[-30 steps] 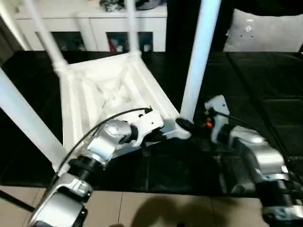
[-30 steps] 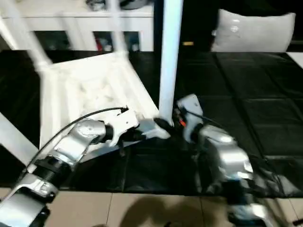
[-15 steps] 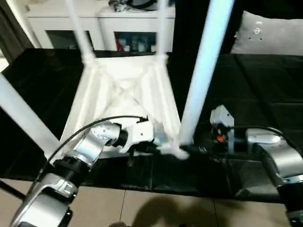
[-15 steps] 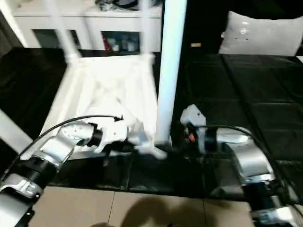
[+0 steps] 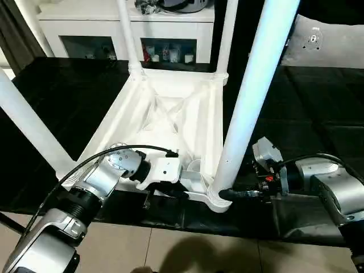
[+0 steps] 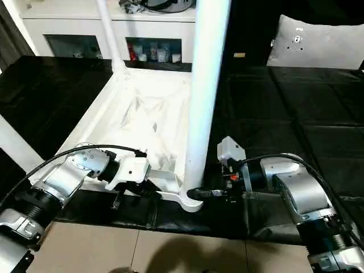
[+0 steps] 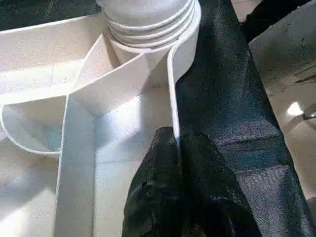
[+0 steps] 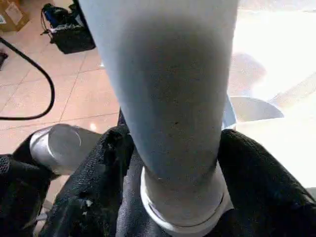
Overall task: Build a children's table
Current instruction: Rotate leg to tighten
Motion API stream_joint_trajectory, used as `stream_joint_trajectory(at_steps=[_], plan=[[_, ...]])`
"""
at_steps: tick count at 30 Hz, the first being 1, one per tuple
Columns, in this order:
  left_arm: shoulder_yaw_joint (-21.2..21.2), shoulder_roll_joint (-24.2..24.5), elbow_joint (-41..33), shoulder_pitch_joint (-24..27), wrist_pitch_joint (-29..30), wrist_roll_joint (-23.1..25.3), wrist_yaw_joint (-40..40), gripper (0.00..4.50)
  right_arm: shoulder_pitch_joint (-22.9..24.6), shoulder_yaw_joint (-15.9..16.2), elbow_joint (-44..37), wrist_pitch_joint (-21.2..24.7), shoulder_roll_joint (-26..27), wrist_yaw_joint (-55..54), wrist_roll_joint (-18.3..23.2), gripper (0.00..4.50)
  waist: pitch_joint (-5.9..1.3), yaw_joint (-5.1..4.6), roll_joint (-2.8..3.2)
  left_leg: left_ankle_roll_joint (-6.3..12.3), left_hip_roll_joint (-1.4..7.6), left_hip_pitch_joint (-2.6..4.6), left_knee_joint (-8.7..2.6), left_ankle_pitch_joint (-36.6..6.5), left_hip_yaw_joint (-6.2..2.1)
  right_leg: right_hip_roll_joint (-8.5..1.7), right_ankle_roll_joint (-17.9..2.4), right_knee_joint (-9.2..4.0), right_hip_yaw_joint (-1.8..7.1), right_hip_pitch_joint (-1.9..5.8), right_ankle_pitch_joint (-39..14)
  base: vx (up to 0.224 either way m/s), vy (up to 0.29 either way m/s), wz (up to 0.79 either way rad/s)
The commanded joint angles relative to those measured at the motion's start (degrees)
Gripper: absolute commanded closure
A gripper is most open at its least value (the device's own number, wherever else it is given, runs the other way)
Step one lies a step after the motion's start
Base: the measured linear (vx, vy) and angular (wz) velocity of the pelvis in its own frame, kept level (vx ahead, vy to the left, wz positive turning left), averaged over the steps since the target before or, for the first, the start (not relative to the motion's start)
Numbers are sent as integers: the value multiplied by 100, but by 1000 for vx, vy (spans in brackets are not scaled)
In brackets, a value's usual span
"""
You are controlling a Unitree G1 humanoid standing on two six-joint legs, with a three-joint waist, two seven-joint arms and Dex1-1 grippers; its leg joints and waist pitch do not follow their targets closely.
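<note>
The white table top (image 5: 170, 114) lies upside down on the black mat, ribbed underside up, with all four white legs standing in its corner sockets. My left gripper (image 7: 172, 138) is shut on the thin rim wall beside the near right corner socket (image 7: 148, 24). My right gripper (image 8: 180, 153) is shut around the base of the near right leg (image 5: 250, 96), one black finger (image 8: 111, 153) on each side of the tube. In the head views the left gripper (image 6: 149, 190) and the right gripper (image 6: 198, 194) meet at that corner from opposite sides.
The near left leg (image 5: 28, 128) slants across the left side, and two far legs (image 5: 128, 34) rise at the back. A white shelf unit (image 5: 85, 25) stands behind, a grey cushion (image 5: 324, 40) at the back right. Tiled floor (image 5: 170, 250) begins at the black mat's (image 5: 313, 114) near edge.
The view has hardly shifted. The table top has turned on the mat until its far edge lines up with the shelf unit. Both grippers stay at the near right corner.
</note>
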Motion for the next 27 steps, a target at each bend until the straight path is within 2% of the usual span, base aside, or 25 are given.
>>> stream_joint_trajectory(at_steps=[1,8,10,12,15,17,18,20,21,23,24,25,27], plan=[[-222,48,-10,47,-175,88,-258,450,-75,32,5,-51,-9,76,-31,194,-418,-13,-93,523,197,-38,-365,-686,18,-324,-903,-367,299,372,-1715,0,0,0],[-176,21,-10,62,-104,38,-249,450,-68,82,-21,19,48,63,41,246,-415,-12,-98,522,196,-38,-365,-696,22,-327,-882,-372,298,371,-1792,0,0,0],[-42,-76,-101,105,233,-127,-149,450,-11,59,-181,171,176,-88,163,252,-417,-12,-78,511,192,-37,-365,-675,23,-325,-896,-366,296,372,-1765,0,0,0],[46,-144,-208,113,536,-205,-27,450,7,16,-290,383,327,-409,186,255,-410,-33,-89,487,198,-37,-374,-689,23,-319,-907,-369,298,373,-1770,0,0,0],[190,-294,-408,119,1110,-319,235,450,-2,-31,-338,644,627,-1045,83,257,-375,-74,-93,369,177,-32,-395,-862,21,-317,-792,-411,286,370,-2160,0,0,0],[261,-476,-504,116,1481,-263,625,450,-27,-44,-262,757,964,-1799,-210,257,-345,-151,-109,239,118,-28,-394,-1029,16,-308,-558,-494,247,358,-2747,0,0,0],[284,-567,-504,106,1595,-217,818,450,-58,-85,-195,826,1153,-2153,-303,257,-342,-182,-101,212,103,-20,-384,-1084,19,-300,-504,-515,233,345,-2883,0,0,0],[329,-745,-486,80,1789,-137,1169,450,-128,-148,-75,1049,1451,-2684,-417,258,-326,-319,-99,132,71,-33,-375,-1204,-7,-289,-315,-577,180,338,-3207,0,0,0],[350,-840,-497,66,1913,-100,1350,450,-161,-150,-22,1131,1582,-2941,-517,258,-333,-391,-95,140,61,-60,-375,-1286,-31,-288,-221,-598,150,367,-3299,0,0,0],[375,-977,-492,35,2059,-38,1605,450,-218,-180,79,1227,1780,-3320,-646,258,-340,-465,-92,178,62,-38,-371,-1364,-36,-280,-217,-620,152,335,-3228,0,0,0],[400,-1118,-479,-3,2212,49,1890,450,-297,-260,202,1333,2010,-3777,-754,258,-336,-487,-68,184,56,-22,-368,-1406,-33,-275,-251,-628,148,312,-3231,0,0,0],[432,-1259,-483,-37,2396,121,2160,450,-375,-320,326,1419,2224,-4214,-862,258,-328,-552,-84,184,41,-31,-356,-1496,-37,-265,-246,-643,123,310,-3311,0,0,0],[480,-1439,-483,-83,2623,180,2471,450,-453,-358,486,1348,2433,-4636,-998,258,-324,-613,-66,184,20,-17,-335,-1543,-31,-263,-206,-678,107,292,-3417,0,0,0]])
